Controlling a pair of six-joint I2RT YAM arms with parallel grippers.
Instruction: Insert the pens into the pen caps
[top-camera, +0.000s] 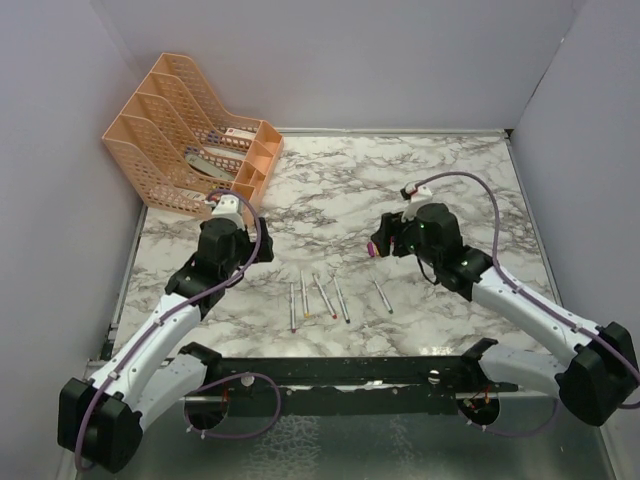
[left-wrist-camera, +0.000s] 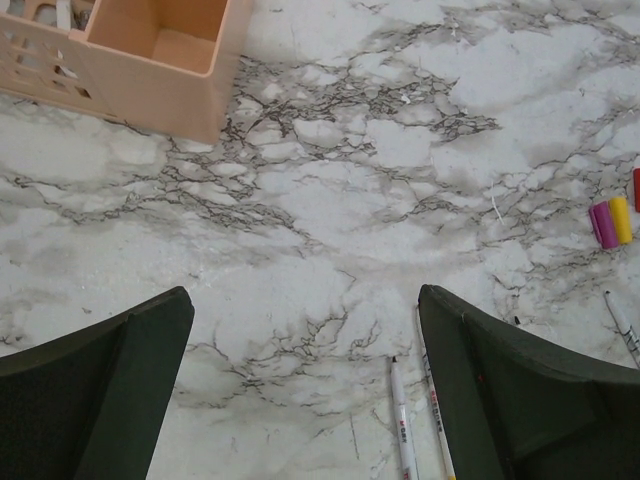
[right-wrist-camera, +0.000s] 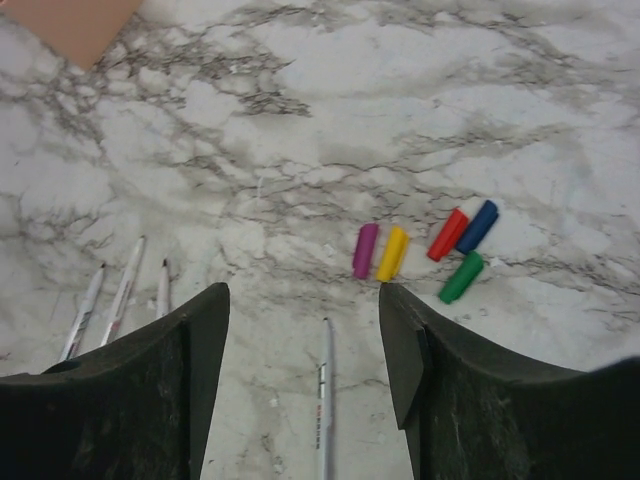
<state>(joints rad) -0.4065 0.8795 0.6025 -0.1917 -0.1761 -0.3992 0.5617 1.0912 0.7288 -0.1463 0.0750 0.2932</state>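
Five pale pens (top-camera: 323, 296) lie side by side on the marble table near the front middle. In the left wrist view two pens (left-wrist-camera: 404, 420) lie beside my right-hand finger. My left gripper (left-wrist-camera: 305, 295) hangs open over bare marble, left of the pens (top-camera: 250, 240). The pen caps lie in a cluster: purple (right-wrist-camera: 365, 250), yellow (right-wrist-camera: 392, 253), red (right-wrist-camera: 447, 234), blue (right-wrist-camera: 477, 226) and green (right-wrist-camera: 460, 277). My right gripper (right-wrist-camera: 303, 290) is open above them, with one pen (right-wrist-camera: 325, 400) on the table between its fingers. From above only part of the cap (top-camera: 373, 247) cluster shows beside the right gripper (top-camera: 390, 240).
Orange file trays (top-camera: 190, 130) stand at the back left, and their low box (left-wrist-camera: 150, 60) is close ahead of my left gripper. Grey walls close in the table at the back and both sides. A black rail (top-camera: 350, 370) runs along the near edge.
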